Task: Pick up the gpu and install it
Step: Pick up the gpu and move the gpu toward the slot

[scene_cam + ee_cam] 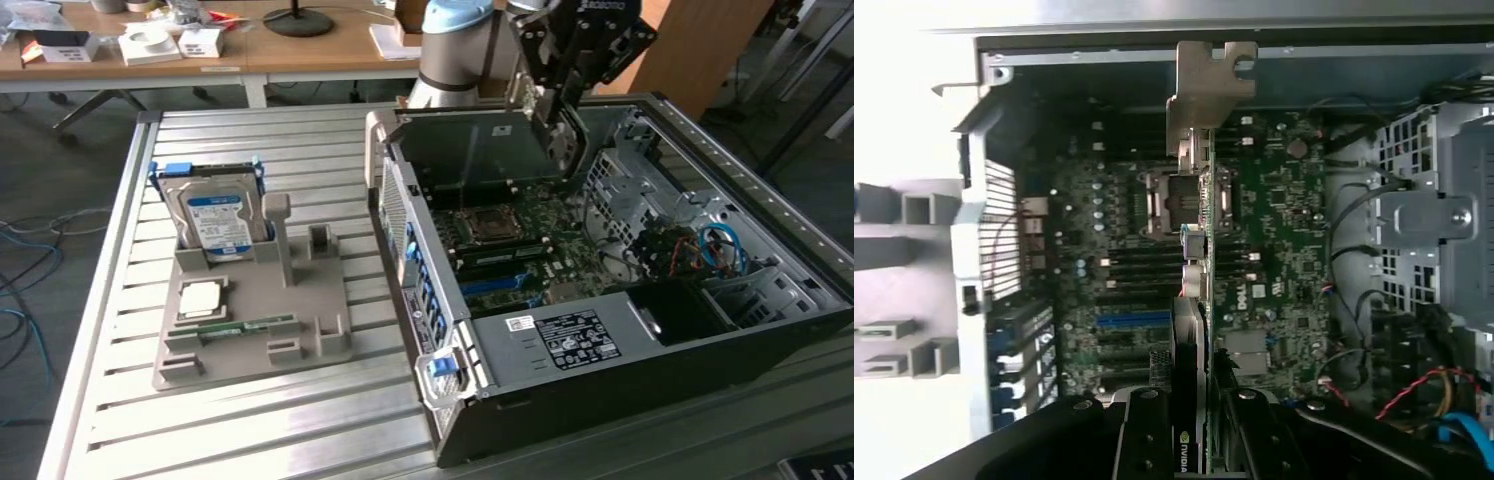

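Note:
The gpu (566, 135) hangs upright in my gripper (554, 95), above the open computer case (441, 260) and over the back part of the motherboard (521, 250). In the wrist view the gpu (1196, 250) shows edge-on, with its silvery metal end bracket (1209, 85) at the far end, toward the case's rear wall. My gripper (1194, 435) is shut on the card's near end, and the black fingers (1144, 440) press it from both sides. Beneath the card lie the green motherboard (1274, 220) and its CPU socket (1169, 200). I cannot tell whether the card touches the board.
On the exterior view's left, a grey fixture tray (314, 345) holds a hard drive with a blue label (220, 215), a CPU (200, 298) and a small green memory stick (247, 327). Coloured cables (707, 250) lie inside the case. A wooden desk (267, 55) stands behind.

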`<state>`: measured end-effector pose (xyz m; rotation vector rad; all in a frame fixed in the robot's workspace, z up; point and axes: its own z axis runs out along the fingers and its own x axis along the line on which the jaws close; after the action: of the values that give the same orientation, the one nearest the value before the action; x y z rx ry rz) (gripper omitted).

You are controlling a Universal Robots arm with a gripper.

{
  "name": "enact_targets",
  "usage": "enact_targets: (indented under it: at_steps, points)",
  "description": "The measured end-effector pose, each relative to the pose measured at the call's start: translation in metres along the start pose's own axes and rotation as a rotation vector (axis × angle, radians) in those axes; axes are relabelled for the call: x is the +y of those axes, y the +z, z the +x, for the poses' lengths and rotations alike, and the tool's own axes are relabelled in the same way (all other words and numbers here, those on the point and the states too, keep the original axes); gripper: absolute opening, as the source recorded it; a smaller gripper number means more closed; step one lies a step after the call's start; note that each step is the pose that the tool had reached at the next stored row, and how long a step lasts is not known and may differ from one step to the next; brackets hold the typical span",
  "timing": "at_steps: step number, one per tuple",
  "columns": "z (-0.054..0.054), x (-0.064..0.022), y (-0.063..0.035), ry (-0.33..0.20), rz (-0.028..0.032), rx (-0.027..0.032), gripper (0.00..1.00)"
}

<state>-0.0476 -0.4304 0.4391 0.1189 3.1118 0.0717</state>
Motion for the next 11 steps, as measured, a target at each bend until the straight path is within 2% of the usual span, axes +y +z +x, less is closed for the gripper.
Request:
enact_targets:
  at_steps: [7,11]
  points:
    - [-0.032,0.0023,0.0017,0.000,-0.0001,0.0004,0.26]
    - [-0.043,0.0032,0.0020,0.000,0.0002,0.0005,0.26]
